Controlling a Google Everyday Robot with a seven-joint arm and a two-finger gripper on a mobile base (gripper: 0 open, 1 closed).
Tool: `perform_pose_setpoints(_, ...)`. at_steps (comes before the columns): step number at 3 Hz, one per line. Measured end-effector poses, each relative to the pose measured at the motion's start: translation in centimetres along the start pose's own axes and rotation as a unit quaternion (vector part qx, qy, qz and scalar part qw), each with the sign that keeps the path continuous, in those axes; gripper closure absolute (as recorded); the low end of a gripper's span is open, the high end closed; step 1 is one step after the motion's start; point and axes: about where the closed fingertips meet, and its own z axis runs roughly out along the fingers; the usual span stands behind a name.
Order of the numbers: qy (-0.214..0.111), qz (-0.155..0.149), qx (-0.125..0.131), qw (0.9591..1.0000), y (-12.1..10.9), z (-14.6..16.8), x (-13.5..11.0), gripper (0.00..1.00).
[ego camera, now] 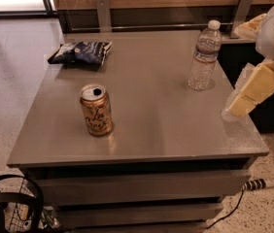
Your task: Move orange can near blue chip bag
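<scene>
The orange can (96,109) stands upright on the grey table (161,115), at the front left, with its top open. The blue chip bag (81,52) lies flat at the back left corner, well behind the can. My gripper (234,109), with pale yellow fingers, hangs over the table's right edge, pointing down and to the left. It is far to the right of the can and holds nothing that I can see.
A clear plastic water bottle (204,57) stands at the back right, close to my arm. A wooden wall with metal brackets (103,8) runs behind the table. A wire basket (15,212) and a power strip (265,183) lie on the floor.
</scene>
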Motion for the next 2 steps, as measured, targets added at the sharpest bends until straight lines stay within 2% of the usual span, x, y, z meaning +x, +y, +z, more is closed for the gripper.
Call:
perform_pose_setpoints(1,-0.085,0.015,0.005,0.9962,0.8,1.2,-3.2,0.00)
perform_pose_setpoints(2,-0.165,0.032,-0.003,0.9858,1.7,3.8,-6.5,0.00)
